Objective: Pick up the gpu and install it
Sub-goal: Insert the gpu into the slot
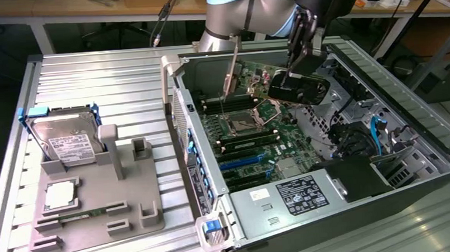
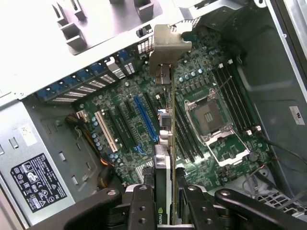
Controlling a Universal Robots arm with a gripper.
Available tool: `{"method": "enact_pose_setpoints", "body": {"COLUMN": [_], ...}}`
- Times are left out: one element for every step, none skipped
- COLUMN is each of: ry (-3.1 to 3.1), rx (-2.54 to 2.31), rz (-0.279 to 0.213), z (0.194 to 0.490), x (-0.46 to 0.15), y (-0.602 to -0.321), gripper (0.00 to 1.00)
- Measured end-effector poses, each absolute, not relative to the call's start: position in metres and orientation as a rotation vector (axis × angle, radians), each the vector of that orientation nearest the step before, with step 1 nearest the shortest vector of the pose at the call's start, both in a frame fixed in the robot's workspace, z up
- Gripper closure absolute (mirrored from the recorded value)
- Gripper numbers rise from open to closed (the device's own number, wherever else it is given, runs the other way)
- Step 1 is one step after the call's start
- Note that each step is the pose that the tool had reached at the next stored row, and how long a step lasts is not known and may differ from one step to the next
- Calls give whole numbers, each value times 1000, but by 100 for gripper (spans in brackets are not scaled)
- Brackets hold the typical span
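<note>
We've got the hand (image 2: 165, 194) clamped on the gpu (image 2: 167, 125), hanging over the motherboard (image 2: 125, 98), probably not seated yet.

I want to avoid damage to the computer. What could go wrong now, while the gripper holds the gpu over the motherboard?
1. The gpu hangs in the gripper above the motherboard and seems off line with the blue slot. If it is lowered like this, it may strike parts near the CPU socket.
2. Its bracket hangs near the rear wall and could catch there.
3. The gripper holds the card at one end, so it may tilt.
</note>
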State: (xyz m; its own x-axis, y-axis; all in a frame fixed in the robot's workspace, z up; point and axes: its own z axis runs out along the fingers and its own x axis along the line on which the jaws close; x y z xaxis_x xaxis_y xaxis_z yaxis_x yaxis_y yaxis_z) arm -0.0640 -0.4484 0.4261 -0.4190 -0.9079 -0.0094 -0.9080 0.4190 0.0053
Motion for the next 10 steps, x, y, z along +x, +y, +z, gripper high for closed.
{"method": "enact_pose_setpoints", "body": {"ry": [2639, 2636, 2633, 2628, 2624, 2621, 2618, 2615, 2612, 2609], "rx": [-1695, -1699, -1705, -1712, -1718, -1722, -1727, -1732, -1737, -1741], "rz": [15, 15, 15, 15, 15, 15, 15, 15, 15, 15], "z": [426, 426, 426, 426, 426, 426, 426, 426, 426, 426], "x": [-64, -64, -64, -64, -64, -64, -64, -64, -64, -64], "y": [-448, -448, -448, -448, -448, -448, -448, -448, -448, -448], "gripper": [73, 73, 73, 73, 73, 73, 73, 73, 73, 73]}}
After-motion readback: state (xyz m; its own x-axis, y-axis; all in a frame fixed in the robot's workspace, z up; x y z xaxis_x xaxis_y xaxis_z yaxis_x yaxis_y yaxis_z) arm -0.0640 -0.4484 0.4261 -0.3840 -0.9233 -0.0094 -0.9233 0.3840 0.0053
